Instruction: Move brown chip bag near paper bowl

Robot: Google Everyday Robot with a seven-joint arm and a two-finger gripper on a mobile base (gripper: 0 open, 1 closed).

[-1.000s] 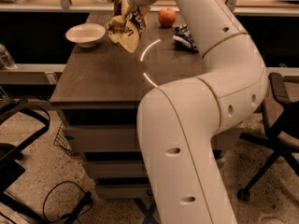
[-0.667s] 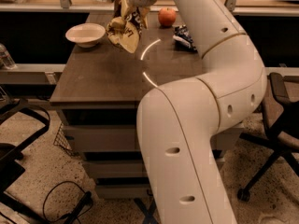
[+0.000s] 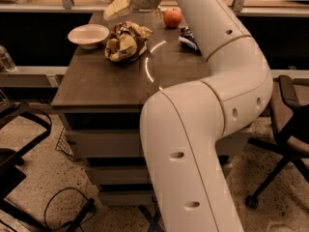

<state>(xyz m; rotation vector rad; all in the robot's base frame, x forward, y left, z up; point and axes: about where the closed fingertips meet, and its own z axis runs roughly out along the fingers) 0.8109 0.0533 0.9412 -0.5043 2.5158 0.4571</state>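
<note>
On my table (image 3: 96,81), the paper bowl (image 3: 88,35) sits at the back left. The brown chip bag (image 3: 125,41) lies just to its right, close beside it. The apple (image 3: 172,17) stands further right at the back edge, and a small snack bag (image 3: 188,36) lies right of and in front of it. My jaws hang above and behind the chip bag, apart from it. My arm (image 3: 193,129) rises before the table's right half.

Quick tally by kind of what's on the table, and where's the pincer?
Snack bags: 2, the brown chip bag and a dark blue snack bag
Bowls: 1, the paper bowl
Apples: 1, red apple
Total: 4
Pincer hovers above the brown chip bag.
</note>
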